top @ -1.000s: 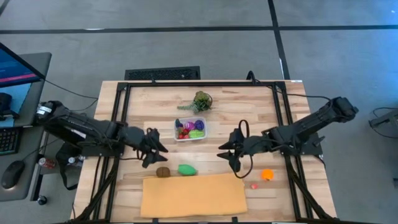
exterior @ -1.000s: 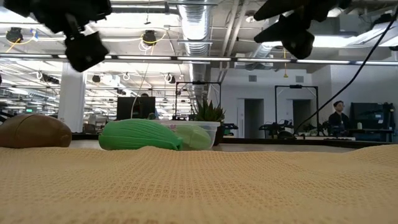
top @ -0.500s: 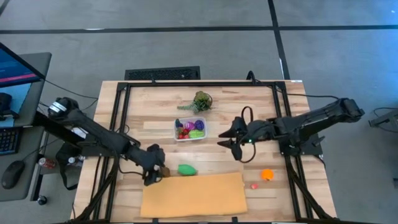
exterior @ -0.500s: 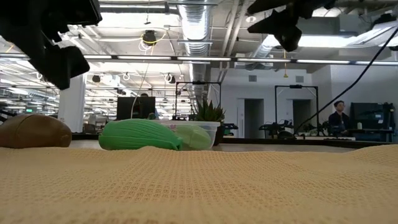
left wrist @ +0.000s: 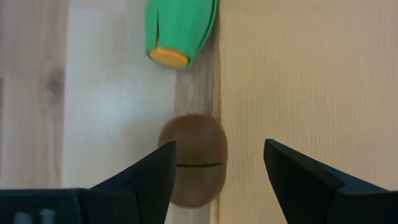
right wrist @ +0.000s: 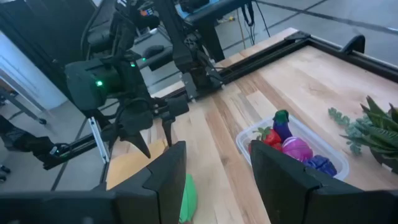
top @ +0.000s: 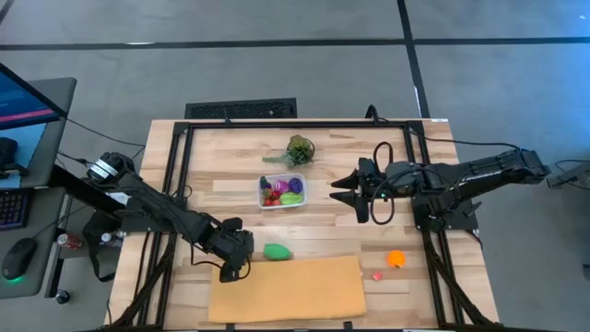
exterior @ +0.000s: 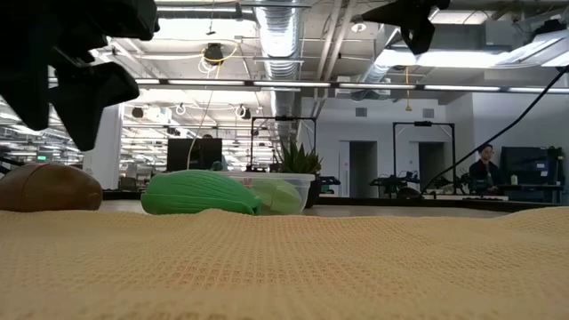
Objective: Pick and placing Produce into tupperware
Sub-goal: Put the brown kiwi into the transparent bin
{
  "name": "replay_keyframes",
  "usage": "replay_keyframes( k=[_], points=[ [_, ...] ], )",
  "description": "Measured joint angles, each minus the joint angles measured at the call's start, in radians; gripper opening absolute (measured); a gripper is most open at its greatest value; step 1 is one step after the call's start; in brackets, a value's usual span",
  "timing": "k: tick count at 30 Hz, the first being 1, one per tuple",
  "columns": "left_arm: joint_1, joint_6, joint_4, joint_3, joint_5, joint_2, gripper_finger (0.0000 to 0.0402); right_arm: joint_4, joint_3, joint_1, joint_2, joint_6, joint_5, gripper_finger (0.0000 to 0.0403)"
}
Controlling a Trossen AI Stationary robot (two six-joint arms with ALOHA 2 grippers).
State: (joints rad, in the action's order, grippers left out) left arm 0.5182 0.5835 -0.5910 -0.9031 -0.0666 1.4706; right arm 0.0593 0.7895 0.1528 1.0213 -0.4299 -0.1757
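A brown produce piece lies on the wood against the tan cloth's left far edge. My left gripper points down over it, open, one finger above its side and the other over the cloth; no touch shows. In the high view the gripper hides the piece. A green piece lies just to its right. The clear tupperware at mid-table holds red, purple and green produce. My right gripper hovers open and bare to the tupperware's right, high above the table.
A leafy green bunch lies beyond the tupperware. An orange piece and a small red piece lie at the near right. A black frame rims the table. A person stands far off in the room.
My left gripper has moved toward the near edge and down, tipping from nearly level to point down over the brown piece. My right gripper has risen and drawn back toward the far edge, away from the cloth. Neither has changed its opening, and no produce has moved.
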Motion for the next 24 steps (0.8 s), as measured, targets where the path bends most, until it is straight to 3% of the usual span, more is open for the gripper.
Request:
replay_keyframes(
  k=[18,24],
  points=[
    [-0.001,0.029,-0.049,0.004,-0.003,0.017,0.0233,0.044,0.000,0.002,-0.016,0.022,0.000,0.0185],
    [-0.001,0.029,-0.047,0.004,-0.014,0.017,0.0255,0.049,0.000,0.002,-0.016,0.022,0.000,0.0200]
  ],
)
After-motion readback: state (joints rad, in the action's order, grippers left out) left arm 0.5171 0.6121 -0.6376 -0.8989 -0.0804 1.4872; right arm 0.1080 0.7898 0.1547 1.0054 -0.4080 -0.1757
